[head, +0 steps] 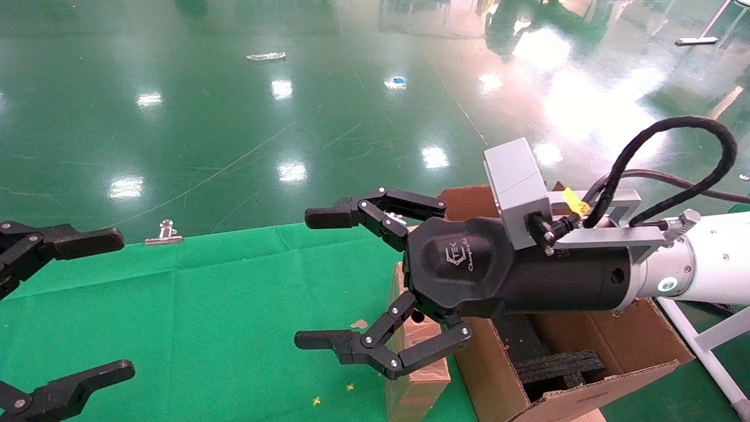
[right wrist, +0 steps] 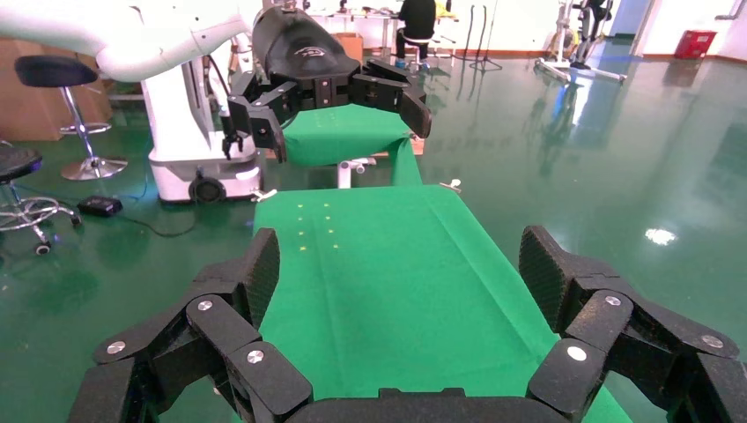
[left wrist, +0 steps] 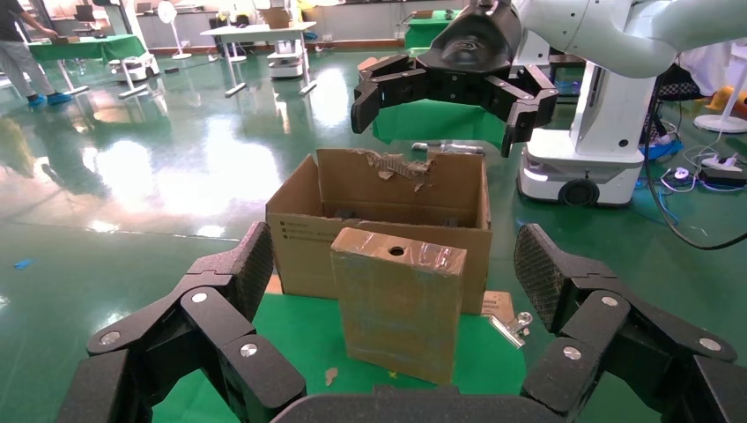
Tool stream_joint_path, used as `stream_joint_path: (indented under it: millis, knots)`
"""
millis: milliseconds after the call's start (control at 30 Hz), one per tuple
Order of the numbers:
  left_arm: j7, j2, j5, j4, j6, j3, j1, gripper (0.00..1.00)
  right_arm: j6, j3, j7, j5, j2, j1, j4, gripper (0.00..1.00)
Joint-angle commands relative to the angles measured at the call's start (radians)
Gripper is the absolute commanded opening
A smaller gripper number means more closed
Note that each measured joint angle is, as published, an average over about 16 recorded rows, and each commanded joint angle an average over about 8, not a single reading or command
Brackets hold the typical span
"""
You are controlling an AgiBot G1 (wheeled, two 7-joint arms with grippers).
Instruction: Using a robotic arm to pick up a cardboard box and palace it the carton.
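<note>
The small cardboard box (head: 417, 351) stands upright on the green cloth, against the left side of the carton (head: 621, 343). The right gripper hides part of it in the head view. In the left wrist view the box (left wrist: 398, 304) shows a round hole and glossy tape on top, with the carton (left wrist: 379, 220) behind it. The robotic arm (head: 715, 264) on the right holds my right gripper (head: 319, 278) open and empty above the box. It also shows in the left wrist view (left wrist: 454, 92). My left gripper (head: 99, 308) is open and empty at the left edge, facing the box.
A metal binder clip (head: 164, 233) lies at the cloth's far edge; another shows beside the box in the left wrist view (left wrist: 513, 328). The green cloth table (right wrist: 388, 264) stretches left of the box. Black foam inserts (head: 556, 366) sit in the carton. Glossy green floor lies beyond.
</note>
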Motion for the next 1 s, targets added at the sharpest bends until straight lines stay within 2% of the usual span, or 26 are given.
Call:
stream_joint_path:
  millis: [33, 767, 1000]
  knots:
    - [0.000, 0.000, 0.000, 0.000, 0.000, 0.000, 0.000, 1.00, 0.000, 0.000, 0.000, 0.000, 0.000, 0.000, 0.000, 1.00]
    - [0.000, 0.000, 0.000, 0.000, 0.000, 0.000, 0.000, 1.00, 0.001, -0.002, 0.002, -0.004, -0.001, 0.001, 0.005, 1.00]
    - [0.000, 0.000, 0.000, 0.001, 0.000, 0.000, 0.000, 1.00, 0.020, -0.045, 0.058, -0.067, -0.015, 0.027, 0.035, 1.00]
